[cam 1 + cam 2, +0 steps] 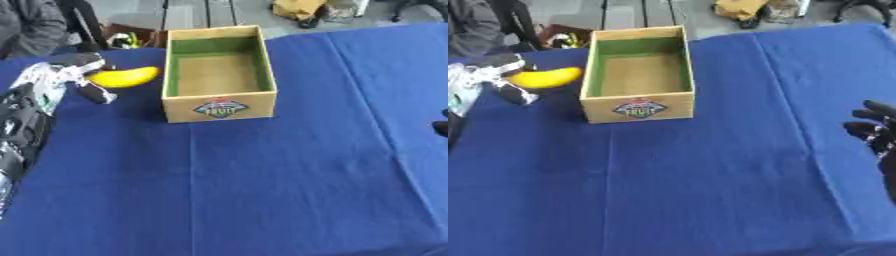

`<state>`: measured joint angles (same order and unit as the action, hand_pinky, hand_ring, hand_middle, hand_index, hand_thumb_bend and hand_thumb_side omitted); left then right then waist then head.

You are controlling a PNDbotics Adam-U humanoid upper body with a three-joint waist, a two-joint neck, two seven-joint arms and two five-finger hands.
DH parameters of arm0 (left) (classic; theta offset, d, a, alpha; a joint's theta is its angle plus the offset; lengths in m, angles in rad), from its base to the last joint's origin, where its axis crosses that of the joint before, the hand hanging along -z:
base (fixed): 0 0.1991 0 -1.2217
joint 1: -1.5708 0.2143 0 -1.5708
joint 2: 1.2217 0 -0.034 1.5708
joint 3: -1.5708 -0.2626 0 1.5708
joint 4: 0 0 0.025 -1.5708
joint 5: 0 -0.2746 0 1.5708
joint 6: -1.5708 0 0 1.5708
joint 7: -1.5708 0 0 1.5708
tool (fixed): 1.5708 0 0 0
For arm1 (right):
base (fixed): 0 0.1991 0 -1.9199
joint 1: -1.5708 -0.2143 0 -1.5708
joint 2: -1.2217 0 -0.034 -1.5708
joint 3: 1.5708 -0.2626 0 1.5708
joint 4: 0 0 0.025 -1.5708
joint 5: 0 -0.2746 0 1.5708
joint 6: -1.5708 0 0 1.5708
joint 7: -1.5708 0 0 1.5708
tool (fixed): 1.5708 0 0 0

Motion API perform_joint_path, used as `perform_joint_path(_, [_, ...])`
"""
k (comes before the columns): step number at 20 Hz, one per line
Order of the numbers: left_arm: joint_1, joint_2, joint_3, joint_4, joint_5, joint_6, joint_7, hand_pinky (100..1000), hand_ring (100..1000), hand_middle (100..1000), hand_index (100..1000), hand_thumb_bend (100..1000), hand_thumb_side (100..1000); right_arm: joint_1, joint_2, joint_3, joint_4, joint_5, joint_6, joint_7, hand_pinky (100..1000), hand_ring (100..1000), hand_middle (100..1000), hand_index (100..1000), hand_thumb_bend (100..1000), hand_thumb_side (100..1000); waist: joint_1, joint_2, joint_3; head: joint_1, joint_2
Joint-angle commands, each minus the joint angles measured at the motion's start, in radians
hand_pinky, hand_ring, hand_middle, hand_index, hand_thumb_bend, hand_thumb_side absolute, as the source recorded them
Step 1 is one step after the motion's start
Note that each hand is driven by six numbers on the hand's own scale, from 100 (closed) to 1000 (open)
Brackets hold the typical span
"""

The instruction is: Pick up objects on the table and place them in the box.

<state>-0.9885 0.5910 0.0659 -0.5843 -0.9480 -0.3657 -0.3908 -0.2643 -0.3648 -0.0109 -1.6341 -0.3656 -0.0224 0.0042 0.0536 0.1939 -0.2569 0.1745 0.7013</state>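
- The table is covered by a blue cloth, bare of objects apart from the box and the banana.
- The box stands upright at the far middle of the table, open at the top, its green-lined inside empty, a diamond-shaped label on its near wall.
- The left arm comes in along the left edge and reaches toward the far left corner.
- The left hand sits just left of the box, its fingers and thumb curled round the stem end of the banana.
- The right hand shows at the right edge, well apart from the box, holding nothing, fingers relaxed and spread.
- The banana is in that left hand, its free end pointing at the box's left wall and close to it; whether it is lifted off the cloth or only touching it I cannot tell.
- Risks, as I judge them:
  - The hold is at one end only, so the long free end could swing or slip out on the way.
  - The free end sits near the wall; a low sideways carry could knock the rim and shove the box.
  - Letting go before the fruit is over the opening would drop it outside.
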Motion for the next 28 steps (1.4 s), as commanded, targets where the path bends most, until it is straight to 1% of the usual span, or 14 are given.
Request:
perform_joint_path(1, [-0.033,0.053,0.007,-0.037,0.033,-0.01,-0.009,766,621,473,687,246,155,-0.009,-0.025,-0.01,-0.015,-0.001,-0.004,0.002,816,675,676,788,100,1000,-0.004,-0.023,0.004,-0.003,-0.004])
perform_joint_path(8, [-0.069,0.046,-0.01,-0.067,0.083,-0.029,-0.038,765,620,473,682,242,162,-0.003,-0.027,-0.011,-0.012,-0.003,-0.005,0.003,816,675,677,788,100,998,-0.007,-0.043,-0.003,0.0,0.0])
perform_joint_path(13, [-0.101,-0.006,-0.025,-0.081,0.069,-0.028,-0.049,765,620,473,683,239,162,-0.005,-0.022,-0.005,-0.011,-0.007,-0.004,0.009,816,675,677,788,100,998,-0.009,-0.052,-0.021,0.012,-0.002])
perform_joint_path(17, [-0.117,-0.052,-0.031,-0.079,0.043,-0.029,-0.046,763,620,472,679,239,165,-0.01,-0.019,-0.002,-0.011,-0.008,-0.002,0.013,816,675,678,788,100,999,-0.007,-0.049,-0.039,0.021,-0.005])
perform_joint_path(21, [-0.131,-0.097,-0.034,-0.073,0.023,-0.031,-0.039,762,620,472,676,233,167,-0.018,-0.016,0.002,-0.012,-0.009,-0.001,0.017,816,675,678,788,100,999,-0.004,-0.04,-0.062,0.03,-0.013])
perform_joint_path(28, [-0.144,-0.158,-0.045,-0.079,-0.015,-0.045,-0.027,762,621,469,675,236,168,-0.028,-0.012,0.004,-0.014,-0.008,0.001,0.022,816,676,679,788,100,1000,0.008,-0.023,-0.106,0.046,-0.023])
